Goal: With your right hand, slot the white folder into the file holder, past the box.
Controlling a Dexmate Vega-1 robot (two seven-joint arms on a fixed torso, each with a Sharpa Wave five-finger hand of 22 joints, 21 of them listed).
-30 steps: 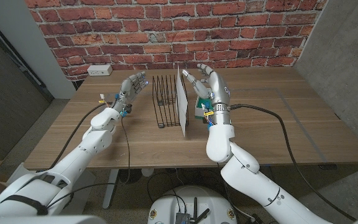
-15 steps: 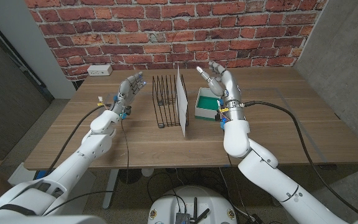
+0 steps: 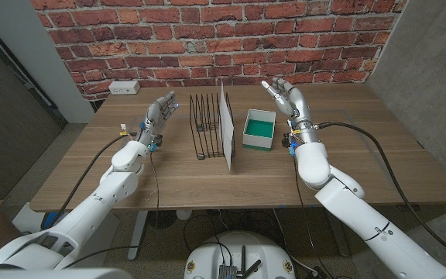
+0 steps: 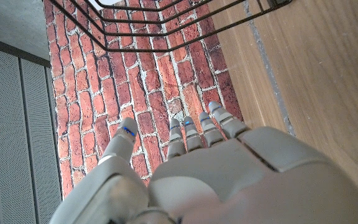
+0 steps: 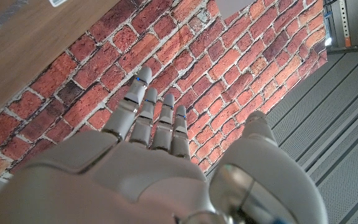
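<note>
- White folder (image 3: 227, 126) stands upright on edge in the black wire file holder (image 3: 205, 125), at the holder's side nearest the box (image 3: 259, 129).
- Beside that folder, on the side away from the file holder, the white box with a green inside sits on the wooden table (image 3: 347, 163), close to the folder; whether they touch cannot be told.
- Beyond the box from the folder, the right robot hand (image 3: 288, 99) is raised above the table with fingers spread, holding nothing and apart from the box.
- On the file holder's other side, the left robot hand (image 3: 159, 114) also holds nothing, fingers spread, near the holder but clear of it.
- Head view alone shows the folder, box and a white power strip (image 3: 124, 87) near the brick wall (image 3: 207, 35), behind the left robot hand.
- Left wrist view adds the holder's black wires (image 4: 166, 25) close beyond that hand's fingertips (image 4: 199, 127), over table and brick.
- Right wrist view shows its own fingers (image 5: 148, 112) against brick wall and table.
</note>
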